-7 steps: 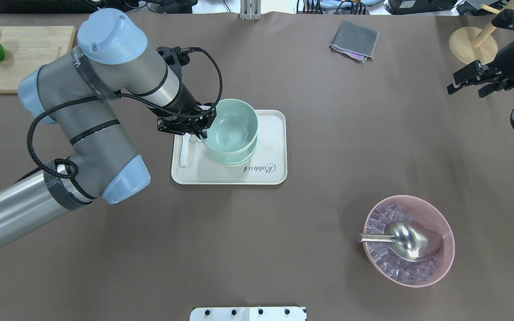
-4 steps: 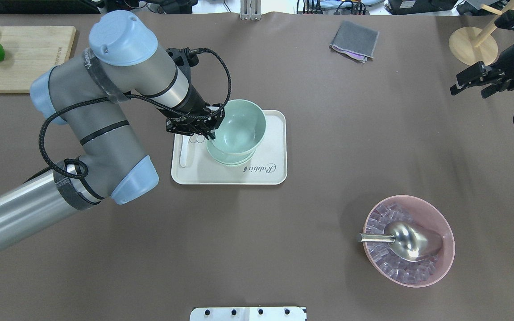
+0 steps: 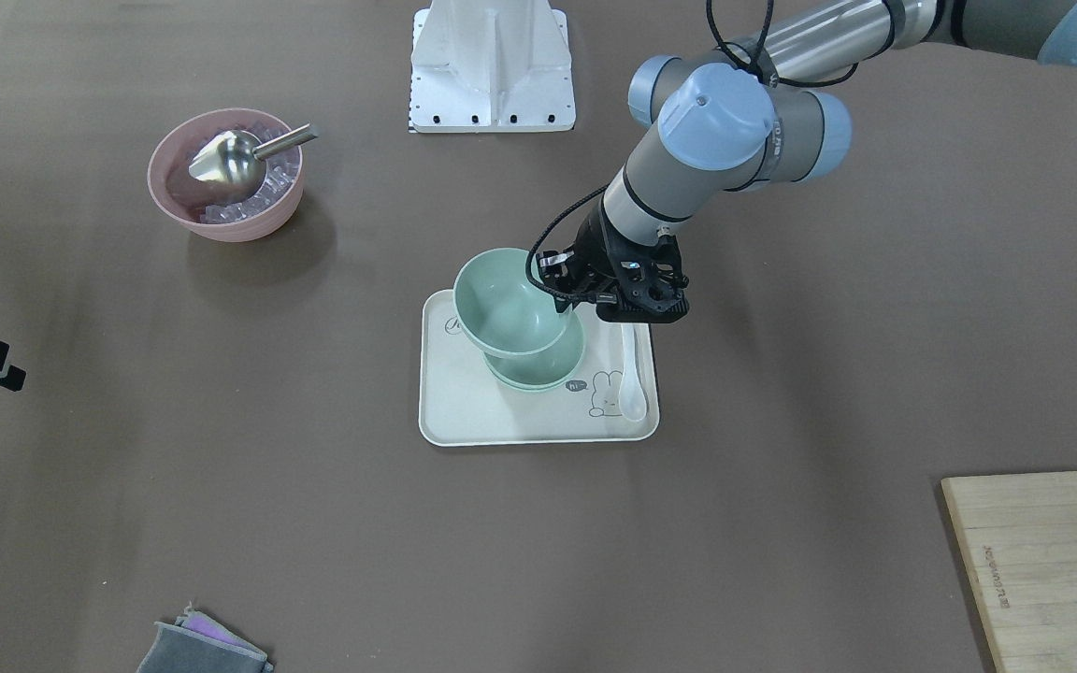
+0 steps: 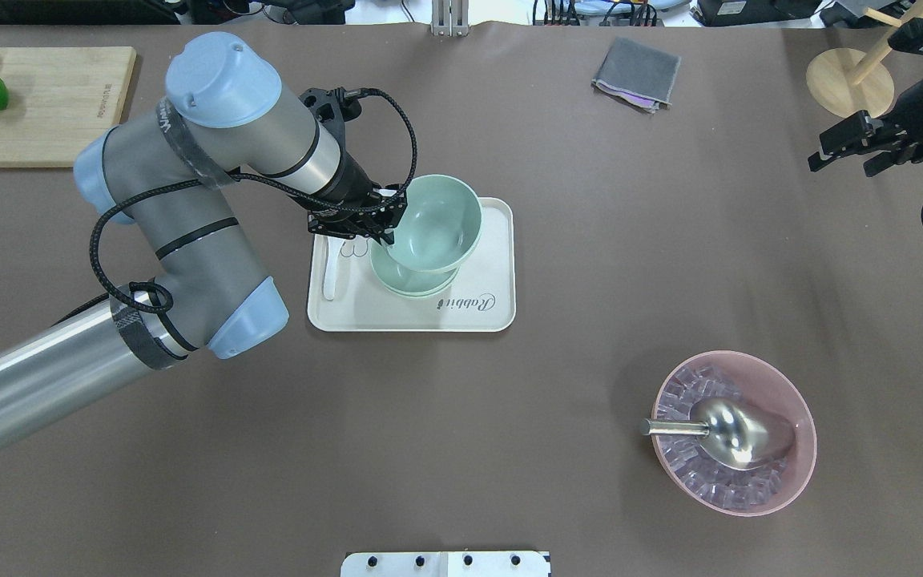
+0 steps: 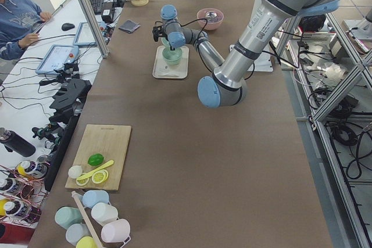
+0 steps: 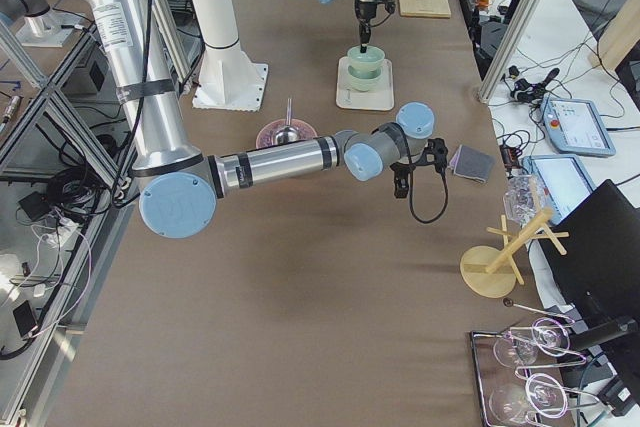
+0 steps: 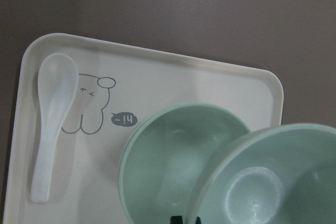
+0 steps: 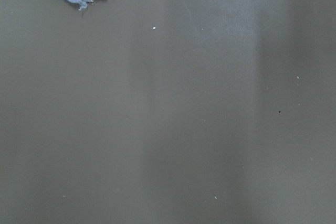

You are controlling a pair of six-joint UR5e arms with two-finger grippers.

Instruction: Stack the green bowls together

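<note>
Now my left gripper clamps the raised green bowl over the tray, to nest into the lower bowl

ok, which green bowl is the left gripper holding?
The upper, tilted bowl, its rim in the left gripper; the lower bowl sits flat on the tray.

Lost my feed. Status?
Left claw shut on green bowl, tilted over nested bowls on tray. Right claw open, idle. Spoon beside, apart.
</note>
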